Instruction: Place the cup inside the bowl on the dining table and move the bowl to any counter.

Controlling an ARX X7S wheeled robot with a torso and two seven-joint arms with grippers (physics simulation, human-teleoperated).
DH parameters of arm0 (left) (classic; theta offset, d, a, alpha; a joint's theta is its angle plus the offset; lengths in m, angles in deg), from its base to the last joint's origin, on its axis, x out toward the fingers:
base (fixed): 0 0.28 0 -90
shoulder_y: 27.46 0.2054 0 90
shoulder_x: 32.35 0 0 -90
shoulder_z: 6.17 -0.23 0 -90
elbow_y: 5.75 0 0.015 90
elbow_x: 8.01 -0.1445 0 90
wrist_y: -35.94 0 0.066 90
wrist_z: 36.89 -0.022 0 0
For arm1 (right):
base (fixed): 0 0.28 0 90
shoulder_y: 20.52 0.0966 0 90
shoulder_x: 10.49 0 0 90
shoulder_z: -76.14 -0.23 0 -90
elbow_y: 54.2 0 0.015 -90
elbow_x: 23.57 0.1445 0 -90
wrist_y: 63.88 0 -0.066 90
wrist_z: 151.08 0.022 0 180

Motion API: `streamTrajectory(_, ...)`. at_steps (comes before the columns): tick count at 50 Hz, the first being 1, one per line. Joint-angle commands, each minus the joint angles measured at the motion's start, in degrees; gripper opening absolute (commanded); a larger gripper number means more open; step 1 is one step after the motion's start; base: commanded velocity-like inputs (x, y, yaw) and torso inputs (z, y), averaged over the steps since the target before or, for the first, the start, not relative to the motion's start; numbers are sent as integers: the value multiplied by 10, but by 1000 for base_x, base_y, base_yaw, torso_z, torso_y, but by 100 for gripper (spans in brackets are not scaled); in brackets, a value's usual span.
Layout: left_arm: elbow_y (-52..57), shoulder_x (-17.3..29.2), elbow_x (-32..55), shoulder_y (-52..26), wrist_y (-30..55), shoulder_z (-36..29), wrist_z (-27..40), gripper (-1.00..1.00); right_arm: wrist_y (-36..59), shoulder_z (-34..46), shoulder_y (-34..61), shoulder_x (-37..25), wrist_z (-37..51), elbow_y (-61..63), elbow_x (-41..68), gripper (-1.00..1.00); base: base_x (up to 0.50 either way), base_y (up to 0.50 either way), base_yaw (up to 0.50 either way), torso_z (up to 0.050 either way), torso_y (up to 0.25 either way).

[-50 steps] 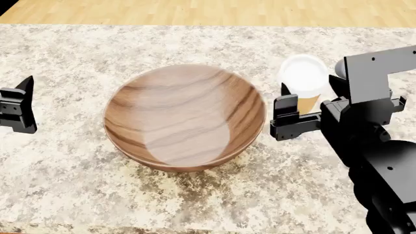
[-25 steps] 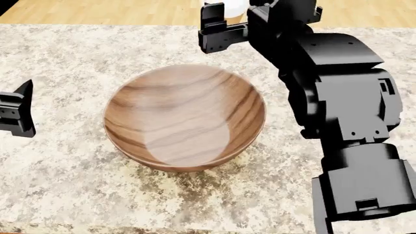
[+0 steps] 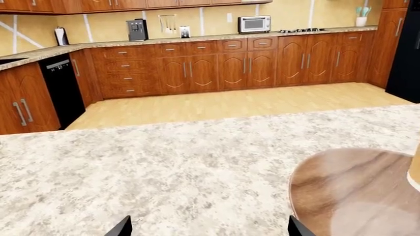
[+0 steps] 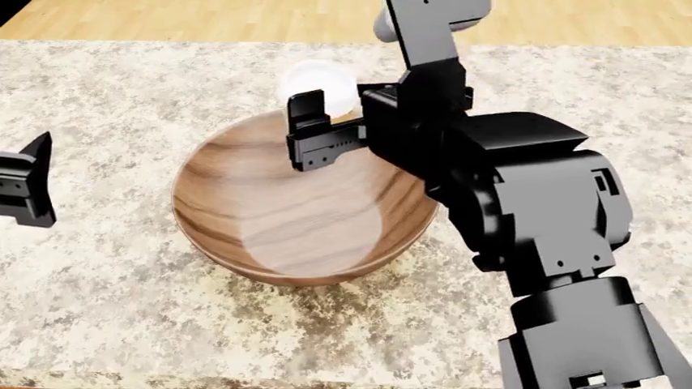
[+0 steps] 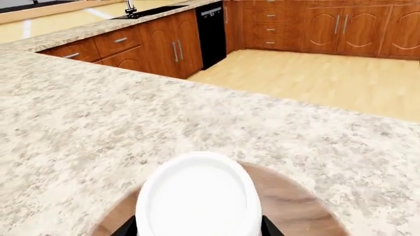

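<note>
Right tool (image 4: 324, 130) clamped on cup (image 4: 321, 87) over bowl (image 4: 271, 203) far rim — centre, lower, then release; left tool (image 3: 206, 231) apart, idle

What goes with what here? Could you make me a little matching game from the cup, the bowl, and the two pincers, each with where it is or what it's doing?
Things:
1. cup
2. bowl
3. left pincer
4. right pincer

States:
A. rests on the speckled dining table, nothing lying inside
B. off to the side, holding nothing
C. held in the air over the bowl's far rim
D. clamped around the cup

Pairs: 1-C, 2-A, 3-B, 4-D
</note>
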Motion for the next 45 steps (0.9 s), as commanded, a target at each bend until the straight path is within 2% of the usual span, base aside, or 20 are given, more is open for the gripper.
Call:
streamTrajectory(1,-4,3,3,-5,0,1,-2,100,33,14,-14,1,-19,7,2,-100,0,0,0,0,0)
streamTrajectory(27,-5,5,3,3,-10,-2,-5,100,55,35,-47,-2,-29,21,9,-100,0,0,0,0,0)
streamTrajectory(28,-2,2,2,4,-9,-4,-2,100,52,35,-48,-4,-26,24,7,100,0,0,0,0,0)
streamTrajectory(41,-3,-3,4,4,-9,-7,2,100,49,21,-46,-15,-12,52,16,100,0,0,0,0,0)
streamTrajectory(45,-2,2,2,1,-9,-13,-2,100,36,-27,-62,-39,42,110,34,100,0,0,0,0,0)
